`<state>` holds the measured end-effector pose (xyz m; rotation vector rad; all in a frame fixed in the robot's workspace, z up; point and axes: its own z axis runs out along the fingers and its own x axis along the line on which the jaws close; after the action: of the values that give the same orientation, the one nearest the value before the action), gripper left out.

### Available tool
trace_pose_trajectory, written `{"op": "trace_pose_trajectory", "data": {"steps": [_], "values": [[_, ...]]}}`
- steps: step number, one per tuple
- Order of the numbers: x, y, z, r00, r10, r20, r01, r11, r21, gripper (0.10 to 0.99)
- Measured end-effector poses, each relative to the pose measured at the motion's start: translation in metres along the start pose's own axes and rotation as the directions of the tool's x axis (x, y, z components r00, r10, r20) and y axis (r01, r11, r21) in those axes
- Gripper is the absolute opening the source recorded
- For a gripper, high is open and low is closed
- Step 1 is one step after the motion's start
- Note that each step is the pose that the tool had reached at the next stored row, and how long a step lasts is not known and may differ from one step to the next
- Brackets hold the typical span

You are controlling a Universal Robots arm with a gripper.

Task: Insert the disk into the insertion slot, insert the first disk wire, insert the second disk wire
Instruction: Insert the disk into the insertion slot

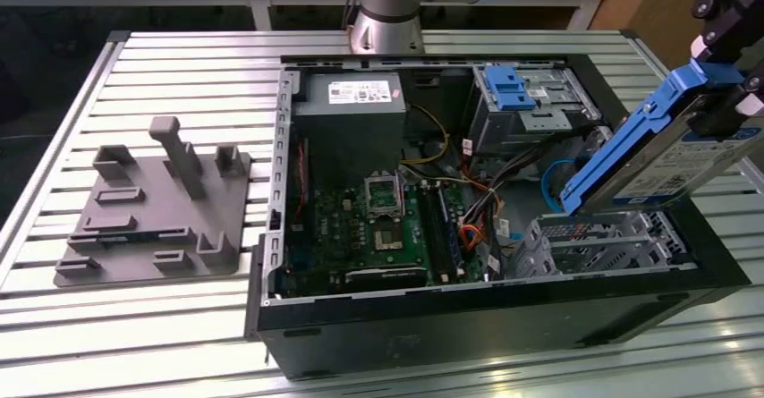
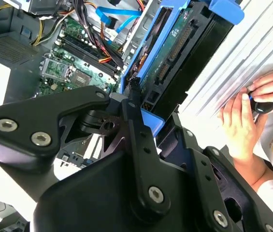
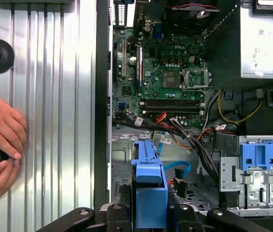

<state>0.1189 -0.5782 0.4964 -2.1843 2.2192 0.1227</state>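
Looks like a robotics lab to me: slatted aluminium desk (image 1: 167,76), a robot arm (image 1: 387,9) rising from its edge, a PC tower (image 1: 478,322) lying open on it, and a grey jig plate (image 1: 143,228) right beside that.

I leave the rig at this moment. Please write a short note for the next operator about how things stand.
Hand: shut on the disk, held tilted over the open computer case.
Insertion slot: empty, below the disk's lower end.
Done: disk is lifted.
Left: disk not yet in the slot; no wire sits in its connector.
A person's hands rest on the table beside the case.
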Motion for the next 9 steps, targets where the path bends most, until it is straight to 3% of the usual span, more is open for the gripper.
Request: {"op": "trace_pose_trajectory", "data": {"steps": [5, 9], "values": [[0.0, -0.0001, 0.0, 1.0, 0.0, 0.0001, 0.0, 1.0, 0.001, 0.365], [0.0, 0.0, 0.0001, 1.0, -0.001, 0.0004, 0.001, 0.9999, 0.015, 0.365]]}}
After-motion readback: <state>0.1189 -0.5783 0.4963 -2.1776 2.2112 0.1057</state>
